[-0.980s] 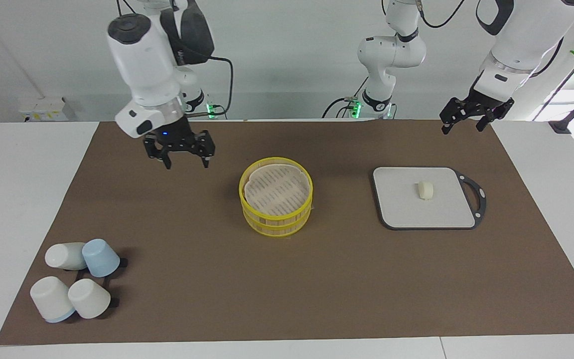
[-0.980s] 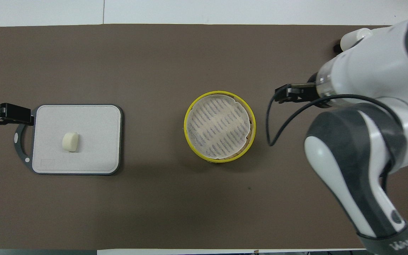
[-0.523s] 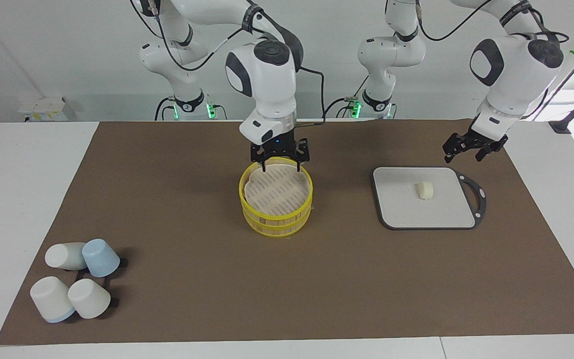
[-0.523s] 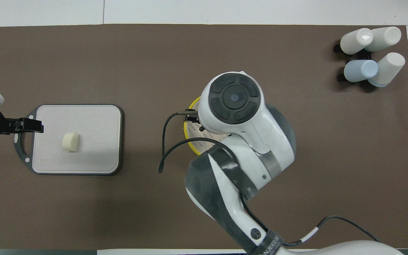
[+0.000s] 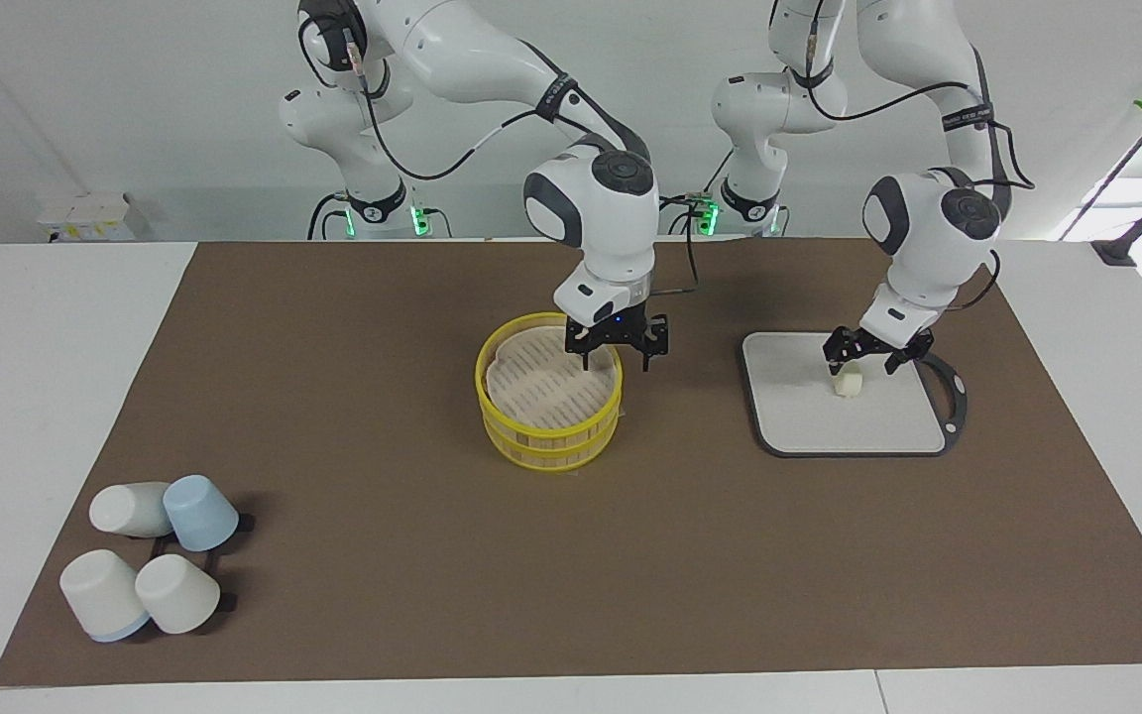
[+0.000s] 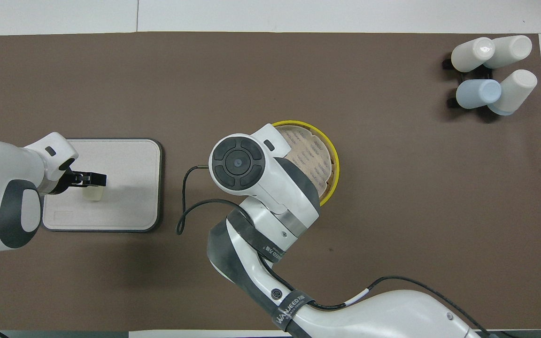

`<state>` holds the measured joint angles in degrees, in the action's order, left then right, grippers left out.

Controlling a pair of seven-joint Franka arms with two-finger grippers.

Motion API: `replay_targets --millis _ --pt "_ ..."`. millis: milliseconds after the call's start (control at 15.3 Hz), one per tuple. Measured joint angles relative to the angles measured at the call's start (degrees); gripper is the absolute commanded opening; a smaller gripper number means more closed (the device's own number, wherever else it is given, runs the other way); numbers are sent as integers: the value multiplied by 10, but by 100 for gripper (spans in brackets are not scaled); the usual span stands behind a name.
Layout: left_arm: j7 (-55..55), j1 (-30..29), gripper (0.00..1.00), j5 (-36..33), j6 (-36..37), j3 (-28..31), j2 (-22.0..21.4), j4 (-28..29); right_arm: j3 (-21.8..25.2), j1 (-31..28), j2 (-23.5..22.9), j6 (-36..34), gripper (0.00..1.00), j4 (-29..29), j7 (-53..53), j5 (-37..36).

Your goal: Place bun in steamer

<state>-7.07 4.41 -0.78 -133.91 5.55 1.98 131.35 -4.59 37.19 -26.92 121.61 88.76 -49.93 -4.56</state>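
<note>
Bun [image 5: 848, 381] sits on board [image 5: 809, 421] under open left hand [image 5: 865, 358].

We see a white desk [image 5: 56, 397] under a brown mat [image 5: 383, 555], a plain pale wall [image 5: 85, 99] along its robot-side edge, evenly lit.

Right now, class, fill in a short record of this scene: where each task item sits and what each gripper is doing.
bun: on the grey board, toward the left arm's end
steamer: mid-mat, lid on
left gripper: open, low over the bun, not yet closed on it
right gripper: open, at the steamer's rim
cups: four, at the right arm's end, farther from the robots
</note>
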Motion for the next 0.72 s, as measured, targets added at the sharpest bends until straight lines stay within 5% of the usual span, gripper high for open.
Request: replay_targets --millis 65,131,261,392,523,719 --pt "-8 0 94 0 -13 0 3 11 0 4 -4 7 5 0 -7 -3" --pt "-11 0 87 0 -25 1 4 20 0 6 -7 9 0 0 -11 -4" --pt "-13 0 65 0 -41 1 4 33 2 7 -8 -1 0 -2 -13 -6" --pt "-13 0 31 0 -47 1 4 37 5 6 -8 -26 0 -13 -13 -23" --pt "-12 0 19 0 -48 1 4 38 6 0 -7 -60 0 -45 -6 -27" --pt "-7 0 17 0 -49 2 3 37 8 -31 1 -124 0 -93 47 -27"
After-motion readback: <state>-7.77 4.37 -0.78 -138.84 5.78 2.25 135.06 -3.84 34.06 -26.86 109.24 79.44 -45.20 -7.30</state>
